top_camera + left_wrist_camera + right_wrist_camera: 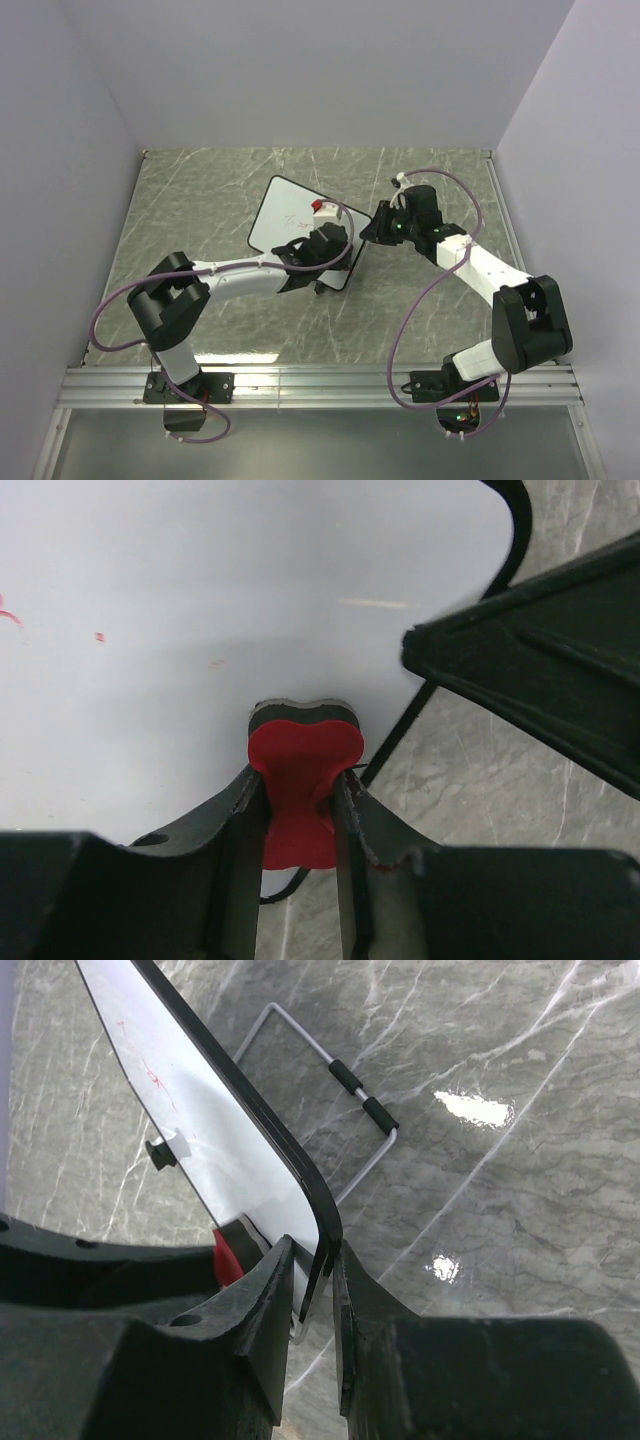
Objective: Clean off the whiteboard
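Note:
The whiteboard (283, 215) stands tilted in the middle of the table, with faint red marks (100, 637) left on its white face. My left gripper (322, 222) is shut on the red bow-shaped eraser (298, 790), whose felt end presses against the board (200, 600) near its right edge. My right gripper (373, 228) is closed on the board's black rim (300, 1175) at the right corner, which sits between its jaws (315, 1260). The eraser (226, 1256) shows just left of that corner. Red scribbles (150, 1075) remain higher on the board.
The board's wire stand (352, 1082), with black sleeves, rests on the grey marbled table (200, 200) behind it. The right gripper's finger (540, 670) sits close to the eraser. White walls enclose the table on three sides.

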You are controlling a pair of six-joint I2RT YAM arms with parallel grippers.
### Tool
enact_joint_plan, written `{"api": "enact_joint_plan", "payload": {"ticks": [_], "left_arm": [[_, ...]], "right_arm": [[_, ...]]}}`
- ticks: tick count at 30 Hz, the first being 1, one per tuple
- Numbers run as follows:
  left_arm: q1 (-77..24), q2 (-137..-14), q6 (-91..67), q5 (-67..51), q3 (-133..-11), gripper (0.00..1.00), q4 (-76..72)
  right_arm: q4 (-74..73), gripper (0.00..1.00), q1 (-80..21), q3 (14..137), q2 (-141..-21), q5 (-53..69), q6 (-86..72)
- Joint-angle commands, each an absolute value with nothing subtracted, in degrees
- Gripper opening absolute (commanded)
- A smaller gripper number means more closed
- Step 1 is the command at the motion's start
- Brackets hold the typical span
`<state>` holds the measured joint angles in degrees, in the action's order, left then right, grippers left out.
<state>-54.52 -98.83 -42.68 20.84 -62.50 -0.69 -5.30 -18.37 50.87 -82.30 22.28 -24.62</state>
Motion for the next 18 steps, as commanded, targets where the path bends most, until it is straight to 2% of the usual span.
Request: {"api": "enact_joint_plan", "payload": {"ticks": [1,6,14,18], "left_arm": [[-51.6,-97.5,-41.9,22.5,-59.8,0.0,-0.2],[-48.9,-96.1,-40.3,22.1,-56.2,0.0,-0.9],[-52.5,-98.4,-39.0,20.0,-62.7,0.0,-0.2],[-50.2,-98.1,-37.6,18.1,-63.1,0.0,-0.9]], "right_arm": [[-10.7,0.0,-19.6,51.5,-84.0,23.5,-23.2],[-11.2,0.0,-19.6,52.0,-84.1,23.3,-23.0],[-12.0,0.0,-19.8,52.4,-84.3,22.9,-22.8],[-12.5,0.0,-19.9,52.8,-84.3,22.8,-22.8]]}}
